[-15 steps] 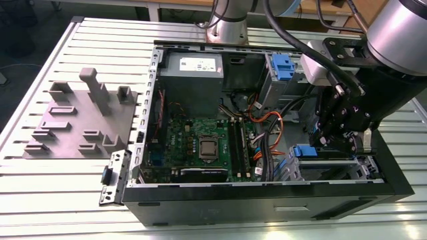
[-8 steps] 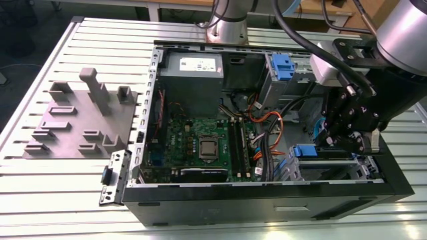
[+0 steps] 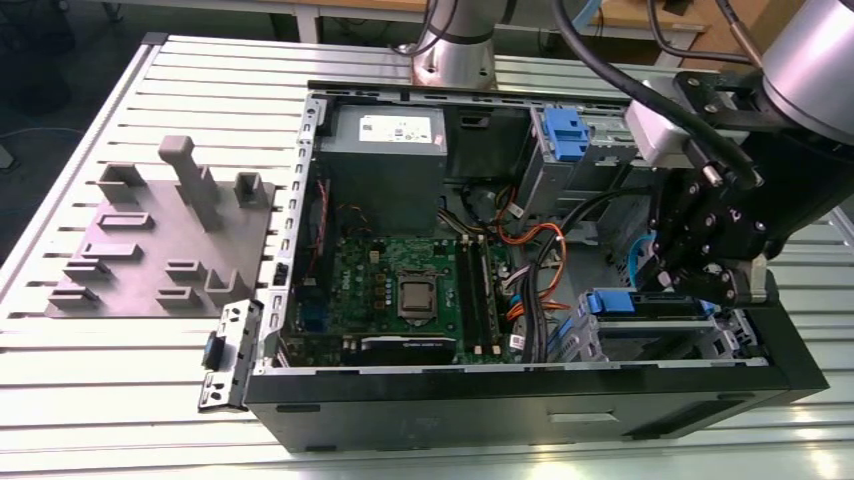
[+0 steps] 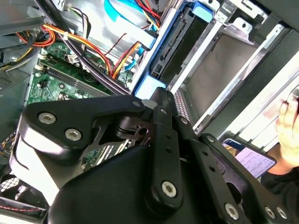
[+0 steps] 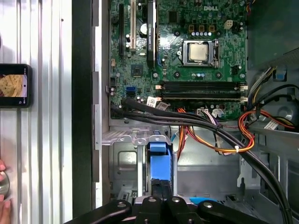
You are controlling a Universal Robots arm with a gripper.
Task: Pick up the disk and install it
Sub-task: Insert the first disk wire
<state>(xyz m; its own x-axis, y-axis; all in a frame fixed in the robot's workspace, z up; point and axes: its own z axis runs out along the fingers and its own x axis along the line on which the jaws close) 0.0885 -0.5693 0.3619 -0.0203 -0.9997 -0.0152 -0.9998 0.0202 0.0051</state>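
The gripper (image 3: 714,283) was lowered over the drive bay at the case's four o'clock corner, presumably to seat the disk (image 5: 160,165), seen edge-on, blue-bracketed, in that bay. Its fingers were shut.

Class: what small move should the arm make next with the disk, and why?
Probably ease the disk slightly deeper into the drive bay. In the first wrist view its blue bracket stands edge-on between the bay's metal walls with the gripper close behind it, so it looks aligned but perhaps not fully seated.
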